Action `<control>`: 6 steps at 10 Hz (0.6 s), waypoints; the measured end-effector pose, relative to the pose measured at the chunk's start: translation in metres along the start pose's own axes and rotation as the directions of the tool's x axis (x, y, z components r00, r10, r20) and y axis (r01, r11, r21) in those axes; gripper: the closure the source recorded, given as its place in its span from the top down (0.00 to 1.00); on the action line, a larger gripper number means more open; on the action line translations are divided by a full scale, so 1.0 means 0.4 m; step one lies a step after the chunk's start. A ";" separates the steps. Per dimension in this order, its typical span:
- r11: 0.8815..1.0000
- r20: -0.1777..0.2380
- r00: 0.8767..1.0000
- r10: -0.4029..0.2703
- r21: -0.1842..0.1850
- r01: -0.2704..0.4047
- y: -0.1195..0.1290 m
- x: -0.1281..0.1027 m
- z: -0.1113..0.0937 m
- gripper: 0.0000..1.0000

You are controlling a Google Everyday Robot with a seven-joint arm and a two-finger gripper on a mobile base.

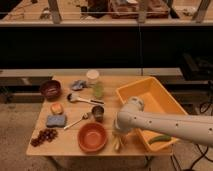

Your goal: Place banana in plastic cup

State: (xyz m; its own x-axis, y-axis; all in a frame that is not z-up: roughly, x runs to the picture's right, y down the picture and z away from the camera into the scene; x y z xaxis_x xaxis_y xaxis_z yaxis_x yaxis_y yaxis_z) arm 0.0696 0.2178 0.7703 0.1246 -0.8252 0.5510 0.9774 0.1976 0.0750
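The banana (117, 145) is small and pale yellow and lies near the table's front edge, just right of the orange bowl (92, 137). My gripper (119, 136) points down right over the banana, at its top end; it has closed on the banana. The arm (165, 124) reaches in from the right. The plastic cup (94, 84) is tall, translucent yellow-green with a whitish top, and stands upright at the back middle of the table, well away from the gripper.
A yellow bin (131, 94) on the table's right side holds a green cucumber-like piece (159, 139). A small dark metal cup (98, 113), two spoons (82, 99), a dark red bowl (50, 89), a blue sponge (56, 120), grapes (44, 136) and a crumpled cloth (78, 85) lie to the left.
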 end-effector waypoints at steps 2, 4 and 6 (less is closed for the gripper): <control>0.999 -0.039 0.999 -0.020 0.050 0.022 -0.026 0.005 -0.112 0.25; 0.994 -0.087 0.995 -0.053 0.095 0.062 -0.056 0.018 -0.227 0.25; 0.986 -0.147 0.984 -0.098 0.120 0.117 -0.103 0.058 -0.335 0.25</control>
State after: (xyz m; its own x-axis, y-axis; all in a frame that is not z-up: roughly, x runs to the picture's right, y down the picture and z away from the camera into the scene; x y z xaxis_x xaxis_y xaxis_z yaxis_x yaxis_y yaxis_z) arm 0.0552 0.1198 0.6687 0.0515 -0.9095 0.4126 0.9575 0.1623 0.2383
